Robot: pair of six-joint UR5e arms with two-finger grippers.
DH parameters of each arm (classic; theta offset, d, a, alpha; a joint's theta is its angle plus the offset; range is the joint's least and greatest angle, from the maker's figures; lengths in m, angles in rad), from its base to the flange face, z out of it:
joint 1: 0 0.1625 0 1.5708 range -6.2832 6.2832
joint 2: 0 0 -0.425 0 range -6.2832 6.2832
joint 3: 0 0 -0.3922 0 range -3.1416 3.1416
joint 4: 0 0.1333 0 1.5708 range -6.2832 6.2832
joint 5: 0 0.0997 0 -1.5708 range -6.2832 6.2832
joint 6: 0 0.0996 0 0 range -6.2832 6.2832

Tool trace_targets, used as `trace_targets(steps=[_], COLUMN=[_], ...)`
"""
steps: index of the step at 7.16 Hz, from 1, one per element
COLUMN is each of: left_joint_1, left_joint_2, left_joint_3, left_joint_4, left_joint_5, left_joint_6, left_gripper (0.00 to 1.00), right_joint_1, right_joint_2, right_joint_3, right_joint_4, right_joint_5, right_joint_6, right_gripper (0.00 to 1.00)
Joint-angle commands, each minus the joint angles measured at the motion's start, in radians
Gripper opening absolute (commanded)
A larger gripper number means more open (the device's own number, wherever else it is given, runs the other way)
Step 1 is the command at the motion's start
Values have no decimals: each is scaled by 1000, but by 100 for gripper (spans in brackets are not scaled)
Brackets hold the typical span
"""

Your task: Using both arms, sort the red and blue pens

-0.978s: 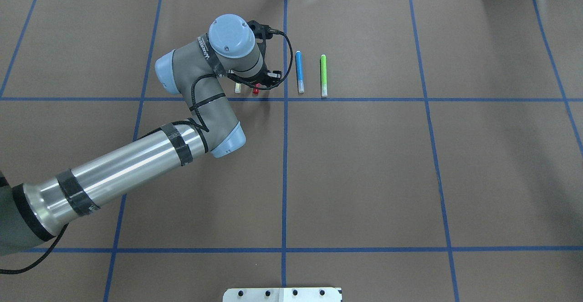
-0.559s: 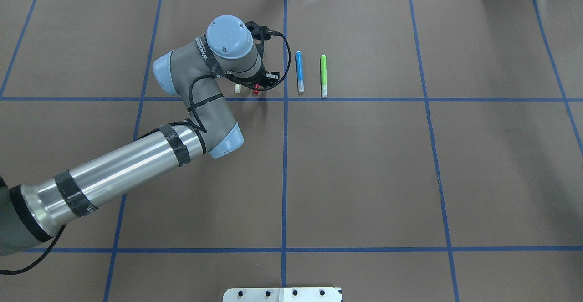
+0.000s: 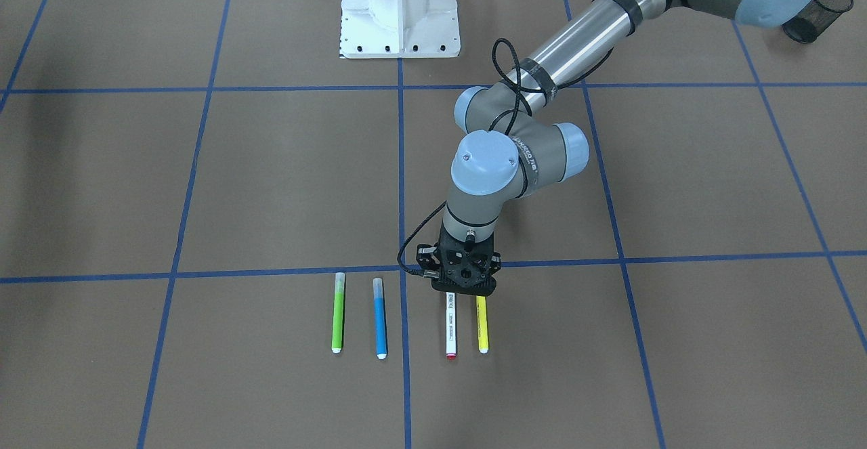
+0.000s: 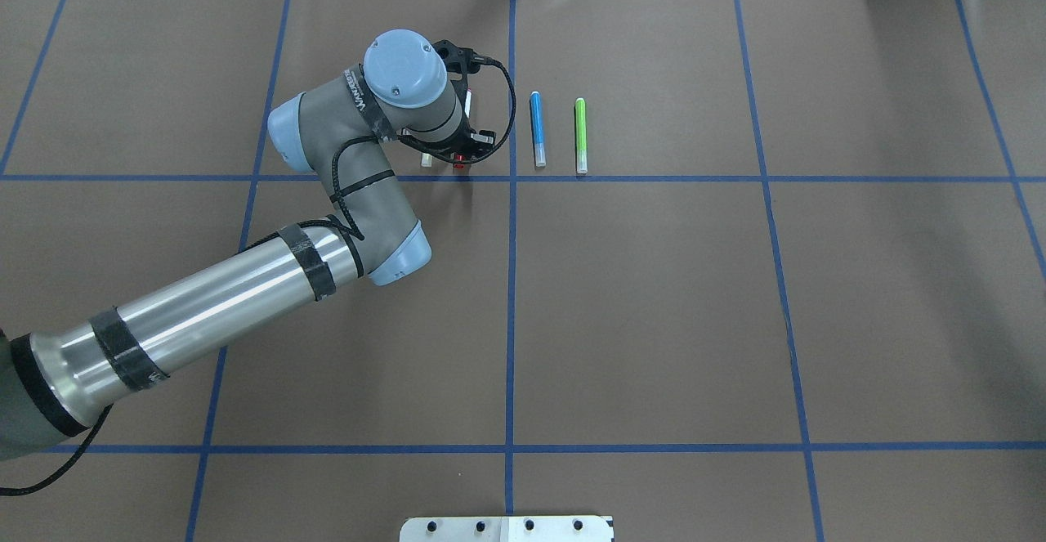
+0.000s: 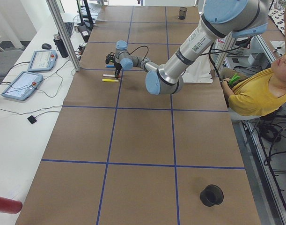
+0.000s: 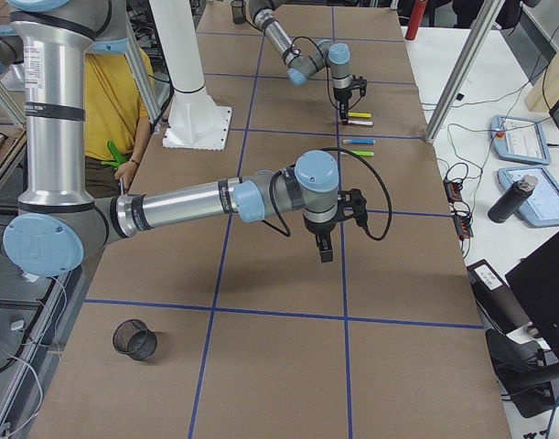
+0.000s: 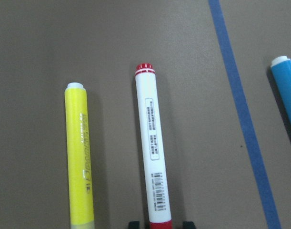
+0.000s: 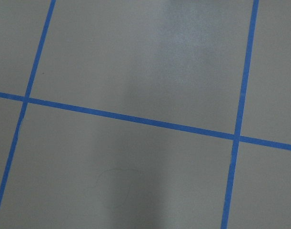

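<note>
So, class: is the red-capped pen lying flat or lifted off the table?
Lying flat. The red-capped pen rests on the table beside the yellow marker; the open left gripper only straddles its cap.

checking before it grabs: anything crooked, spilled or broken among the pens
Nothing stands out. The green marker, blue pen, red pen and yellow marker lie flat, parallel and apart in one row; the left gripper is open over the red cap.
</note>
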Motion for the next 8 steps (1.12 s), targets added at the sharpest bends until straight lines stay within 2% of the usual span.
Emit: trace_targets(steps=[1,2,4,6,8], left_joint_1=[0,0,-7,-24,-30], left_joint_2=[4,17,27,27,76], left_joint_3=[-3,-20,-79,-183,-318], left_joint_4=[0,0,11,64,68], left_joint_5=[0,0,0,-3,-3], left_joint_6=[-1,-4,-13,-23,-191], left_gripper=[9,0,0,0,0], right_joint_1=[0,-2,-2,-2,-2], right_joint_2=[0,0,2,5,5], right_joint_3=[0,0,0,0,0], right_joint_4=[1,1,-1,-1,-1], right_joint_5=[0,0,0,0,0], right_joint_6=[0,0,0,0,0], right_gripper=[100,100,100,100,100])
